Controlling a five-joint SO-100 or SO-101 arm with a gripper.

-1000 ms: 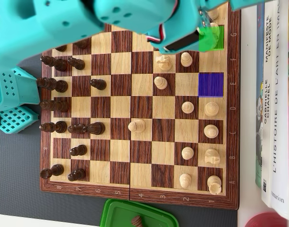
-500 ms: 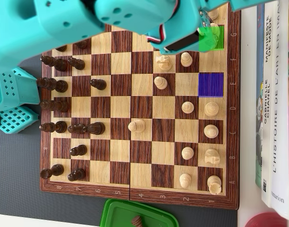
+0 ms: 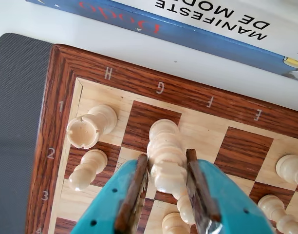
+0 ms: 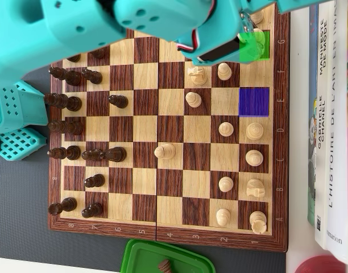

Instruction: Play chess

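Observation:
In the wrist view my gripper (image 3: 166,157) is shut on a tall white chess piece (image 3: 163,139) that stands on the G1 square, with both brown fingers (image 3: 139,180) pressed against its sides. A white rook (image 3: 88,127) stands on H1 and a white pawn (image 3: 86,169) on H2, just left of it. In the overhead view the teal arm (image 4: 134,23) covers the board's top edge. The held piece shows through a green-tinted square (image 4: 262,44). A blue-tinted square (image 4: 253,102) lies two squares below it.
The wooden chessboard (image 4: 162,236) holds dark pieces (image 4: 71,102) on the left and white pieces (image 4: 253,157) on the right. Books (image 4: 330,125) lie along the right edge. A green lid (image 4: 140,256) with a dark piece (image 4: 164,265) sits below the board.
The arm's upper part has not moved at the top of the overhead view. No piece on the board has changed square.

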